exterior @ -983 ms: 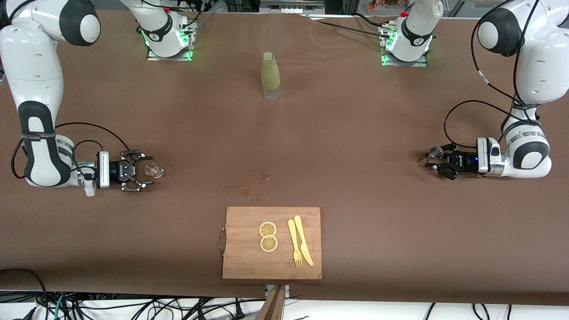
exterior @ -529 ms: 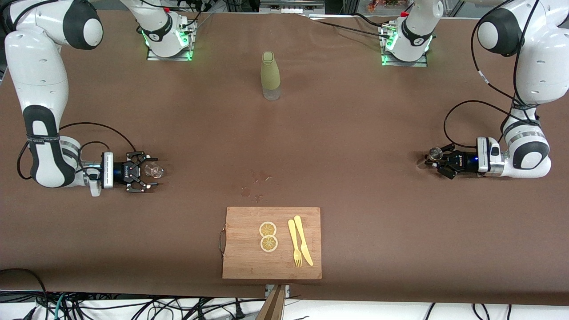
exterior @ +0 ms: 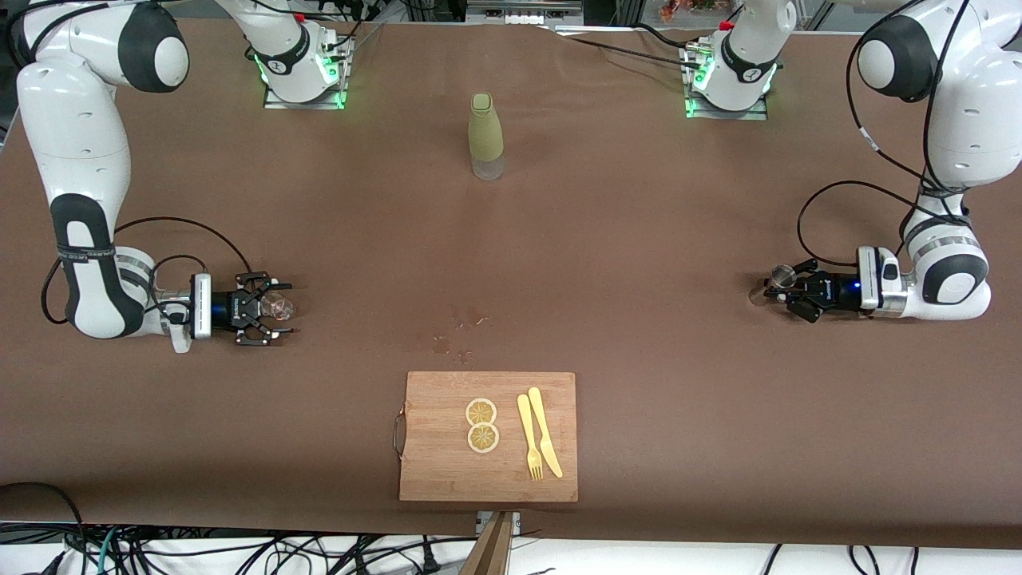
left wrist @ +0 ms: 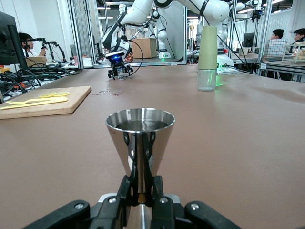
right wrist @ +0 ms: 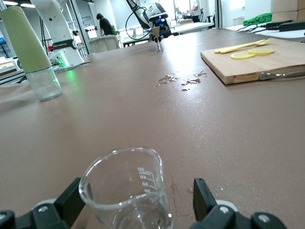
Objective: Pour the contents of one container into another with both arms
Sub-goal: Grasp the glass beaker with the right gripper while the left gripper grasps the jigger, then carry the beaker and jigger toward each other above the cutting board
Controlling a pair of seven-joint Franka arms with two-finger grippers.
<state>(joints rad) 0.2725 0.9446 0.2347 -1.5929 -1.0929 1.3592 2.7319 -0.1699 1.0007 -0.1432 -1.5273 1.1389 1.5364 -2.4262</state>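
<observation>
My left gripper [left wrist: 141, 193] pinches the steel jigger [left wrist: 140, 140] shut while my right gripper [right wrist: 136, 202] gapes around the untouched glass beaker [right wrist: 126, 188]; lifting now risks slopping the jigger or knocking the beaker over.

Both arms, the left arm [exterior: 954, 120] and the right arm [exterior: 76, 136], were glossy white jointed shells with black joint bands, trailing black cables, and green-lit bases.

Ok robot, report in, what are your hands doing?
Left gripper shut on metal jigger. Right gripper open around glass beaker, fingers apart. Both low on table. Nothing between them but small spill.
</observation>
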